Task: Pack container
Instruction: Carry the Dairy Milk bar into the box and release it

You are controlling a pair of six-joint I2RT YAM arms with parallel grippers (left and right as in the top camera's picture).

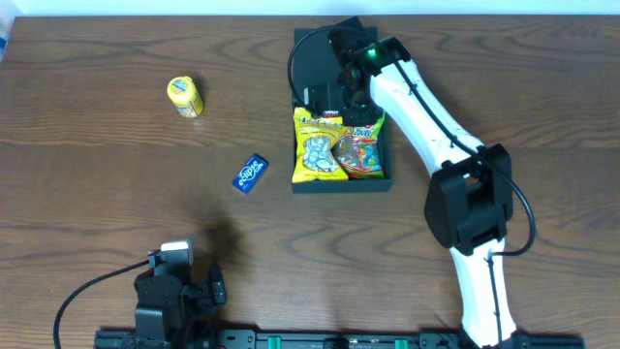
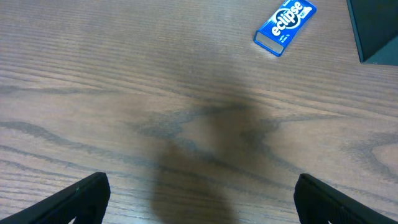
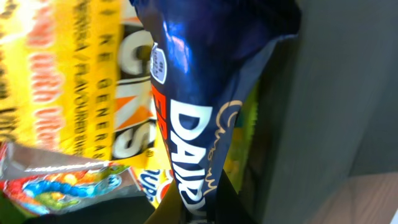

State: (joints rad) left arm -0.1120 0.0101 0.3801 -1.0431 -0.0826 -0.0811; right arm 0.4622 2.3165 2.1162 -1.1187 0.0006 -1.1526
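The right gripper [image 1: 334,99] is clenched on a dark blue Dairy Milk packet [image 3: 205,93], directly over the upper half of the container [image 1: 341,186], which stands at the upper centre of the overhead frame. The yellow packet [image 1: 315,145] and the colourful candy packet [image 1: 361,145] fill its lower half. So the way is probably straight down. The left gripper [image 2: 202,199], wide open and empty, is far off at lower left.

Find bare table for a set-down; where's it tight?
Free: wood left of the yellow tub; the strip between the Eclipse pack and the left gripper. Crowded: the container, packets filling it, right gripper inside holding a Dairy Milk packet.
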